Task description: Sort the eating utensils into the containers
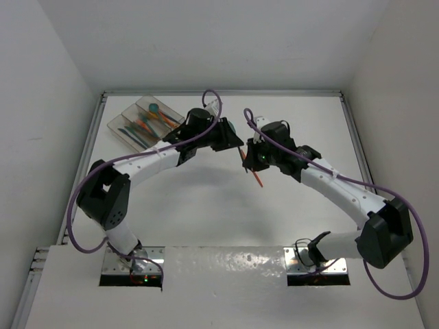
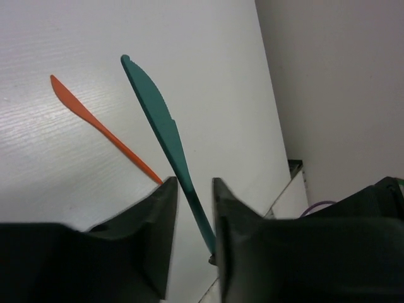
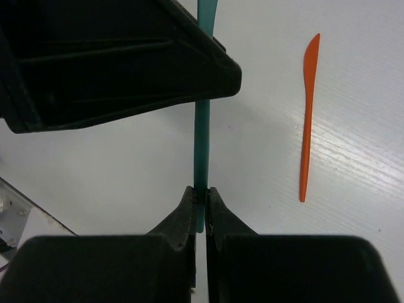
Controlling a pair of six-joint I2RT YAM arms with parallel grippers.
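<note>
My right gripper (image 3: 201, 196) is shut on the handle end of a teal knife (image 3: 202, 126) and holds it above the table. My left gripper (image 2: 191, 189) is open, with its jaws on either side of the same teal knife (image 2: 158, 113); it also shows in the right wrist view (image 3: 113, 63) over the knife's blade. An orange knife (image 1: 255, 175) lies on the table under the two grippers; it also shows in both wrist views (image 2: 101, 129) (image 3: 307, 120). The clear three-compartment tray (image 1: 121, 130) at the back left holds several teal, orange and blue utensils (image 1: 147, 122).
White walls close in the table on the left, back and right. The two arms meet over the middle of the table (image 1: 206, 205). The arm bases sit at the near edge.
</note>
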